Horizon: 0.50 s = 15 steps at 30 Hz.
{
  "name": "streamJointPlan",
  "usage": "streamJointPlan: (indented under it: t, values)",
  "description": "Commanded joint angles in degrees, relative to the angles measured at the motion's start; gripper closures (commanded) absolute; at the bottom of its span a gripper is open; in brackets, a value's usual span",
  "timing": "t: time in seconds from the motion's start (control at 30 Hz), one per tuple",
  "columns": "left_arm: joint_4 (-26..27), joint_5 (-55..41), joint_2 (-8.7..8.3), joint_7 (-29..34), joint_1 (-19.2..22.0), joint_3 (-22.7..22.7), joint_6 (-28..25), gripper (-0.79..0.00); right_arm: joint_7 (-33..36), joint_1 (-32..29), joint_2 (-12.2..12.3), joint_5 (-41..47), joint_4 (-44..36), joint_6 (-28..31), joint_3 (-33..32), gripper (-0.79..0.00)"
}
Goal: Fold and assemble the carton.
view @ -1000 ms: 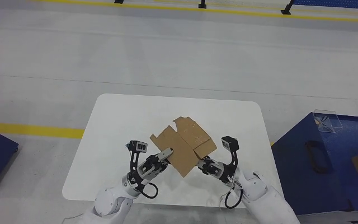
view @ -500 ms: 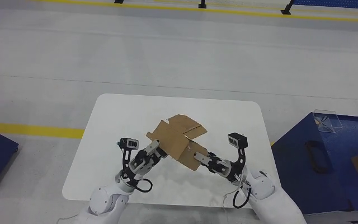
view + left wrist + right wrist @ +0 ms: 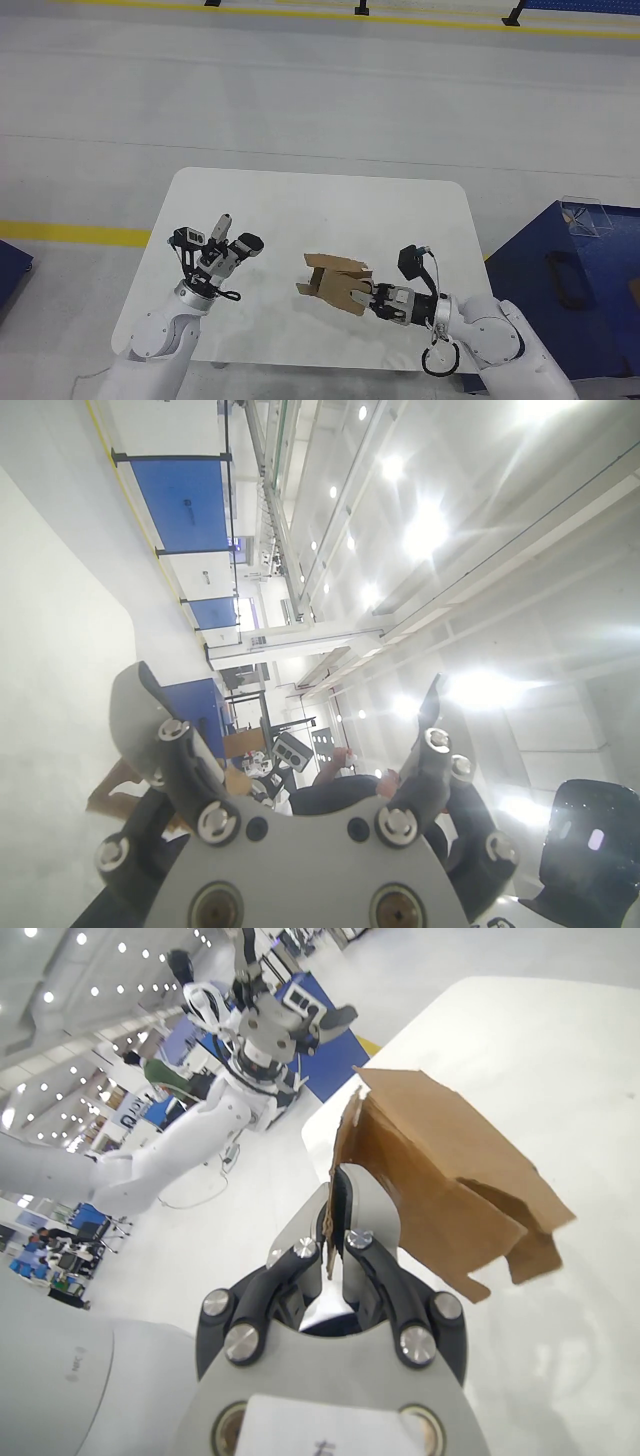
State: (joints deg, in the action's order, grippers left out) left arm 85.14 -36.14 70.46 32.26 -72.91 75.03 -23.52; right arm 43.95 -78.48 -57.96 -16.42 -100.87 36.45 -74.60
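A brown cardboard carton, partly folded into a box shape with loose flaps, is held just above the white table near its front middle. My right gripper is shut on one wall of the carton, the cardboard edge pinched between its fingers. My left gripper is raised at the table's front left, well apart from the carton, open with nothing between its fingers. The left wrist view catches a corner of the carton low behind one finger.
The white table has rounded corners and bare surface around the carton. A blue cabinet stands on the floor to the right of the table. A yellow floor line runs at the left.
My left gripper let go of the carton, opened and swung away to the left. The right gripper closed on the carton; the carton turned and dropped lower, now a more closed box shape.
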Motion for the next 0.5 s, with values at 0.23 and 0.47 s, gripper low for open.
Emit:
streamJointPlan:
  t: [0.23, 0.47]
  values:
    - [0.95, -2.84, -0.07, 11.01, 1.14, -1.2, 1.87, -0.785, 7.12, -2.39, 1.28, -3.69, -6.14, 6.81, 0.1, 0.0]
    - [1.13, -0.32, -0.63, 18.7, 1.62, -1.84, 7.11, -0.785, 7.78, -3.0, 1.9, -3.29, -8.08, 7.74, -0.12, 0.0]
